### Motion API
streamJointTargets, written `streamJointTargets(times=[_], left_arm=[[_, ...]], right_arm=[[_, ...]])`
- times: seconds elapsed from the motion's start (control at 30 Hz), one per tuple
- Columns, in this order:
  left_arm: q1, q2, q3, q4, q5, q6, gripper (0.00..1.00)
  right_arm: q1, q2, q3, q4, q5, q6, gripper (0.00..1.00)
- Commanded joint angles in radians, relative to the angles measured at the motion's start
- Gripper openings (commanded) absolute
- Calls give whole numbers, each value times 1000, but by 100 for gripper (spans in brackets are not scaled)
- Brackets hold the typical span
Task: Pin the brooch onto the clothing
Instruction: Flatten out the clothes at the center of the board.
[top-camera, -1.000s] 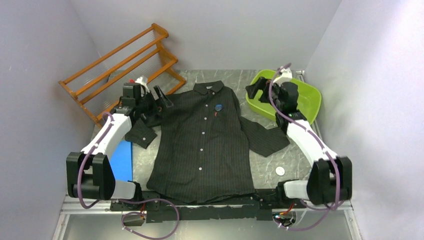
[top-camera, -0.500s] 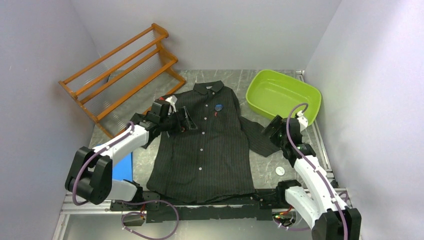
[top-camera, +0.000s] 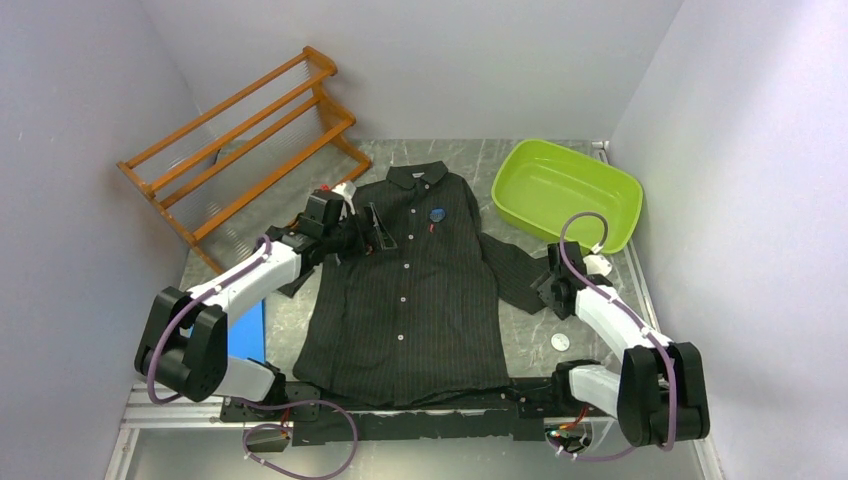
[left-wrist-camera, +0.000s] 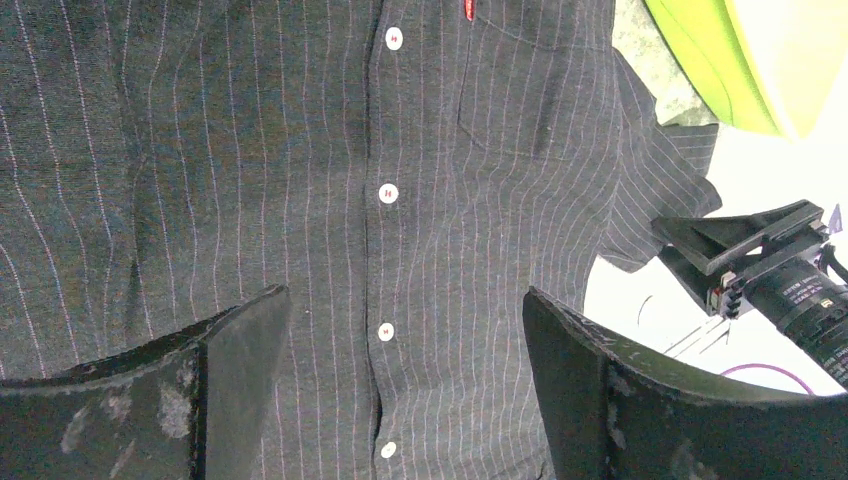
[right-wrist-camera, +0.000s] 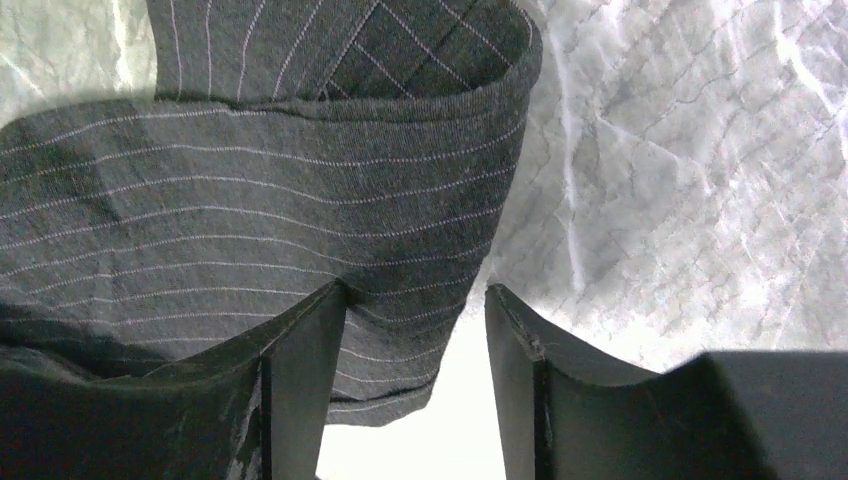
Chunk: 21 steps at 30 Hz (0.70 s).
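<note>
Pale lilac walls (top-camera: 420, 60) enclose a grey marbled table (top-camera: 520, 330). The shirt (top-camera: 410, 290) lies flat beneath the left gripper (top-camera: 375, 232), whose jaws gape wide and hold nothing; one sleeve is largely hidden under that arm. The right gripper (right-wrist-camera: 415, 330) stands half open over the other sleeve's cuff (right-wrist-camera: 300, 200); contact with the cloth cannot be told. The brooch (top-camera: 438, 213), a blue disc on the chest near the left gripper, is too small for detail.

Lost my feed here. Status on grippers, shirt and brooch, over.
Left gripper open above shirt front, empty. Right gripper jaws apart over the sleeve cuff. Blue brooch on shirt's chest; nothing covering it.
</note>
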Motion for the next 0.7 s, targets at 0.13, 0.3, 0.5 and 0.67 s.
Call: streamJointTargets(times=[0.13,0.3,0.5,0.67], left_arm=[[-3,-4,22,25,1,14,89],[-3,15,32,25,3,31,89],[-2,25,31,25,11,42,90],[-3,40,26,39,16,44,90]], right_arm=[[-12,9,-6,47,35,-34,26],[-11,-104,-10,65,12,-127,3],[-11,-231,9,159,-232,-377,0],[-3,-244,69,216,-389,-450,0]])
